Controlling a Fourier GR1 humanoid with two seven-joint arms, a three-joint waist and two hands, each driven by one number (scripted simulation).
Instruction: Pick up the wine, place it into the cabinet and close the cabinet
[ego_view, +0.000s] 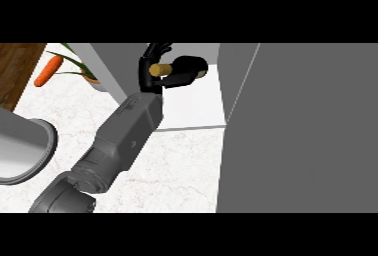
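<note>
While curled round the wine (181, 71), left hand (153, 62) inside the cabinet (193, 95).

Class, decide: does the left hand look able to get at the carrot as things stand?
Probably not yet: the left hand is curled round the wine beside the cabinet door, so it is occupied; the carrot lies apart, further left.

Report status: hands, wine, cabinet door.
Left robot hand curled round wine bottle, bottle inside cabinet. Right robot hand not visible. Cabinet door open.
</note>
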